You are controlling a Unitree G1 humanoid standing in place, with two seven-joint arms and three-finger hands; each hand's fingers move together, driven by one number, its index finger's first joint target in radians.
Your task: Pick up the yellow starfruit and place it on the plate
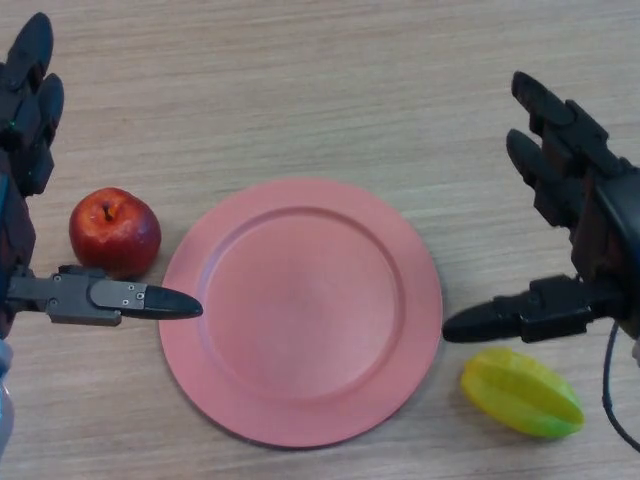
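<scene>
Pale wood-grain bench (330, 90) w/ fine horizontal streaks. Centre: round pink plate (300, 310), smooth matte, shallow raised rim, nothing on it. Yellow starfruit (522, 392) sits lower right of frame, just off plate's right edge; ridged oval, waxy, yellow-green, on the bench, not held. Red apple (114, 232) w/ glossy skin & stem dimple at left-centre, close beside plate's left rim. Right hand (585, 240), black & blocky, at right edge above the starfruit: fingers spread straight, thumb pointing toward plate, holding nothing. Left hand (30, 150) at left edge by apple: fingers extended, thumb tip over plate rim, holding nothing.
</scene>
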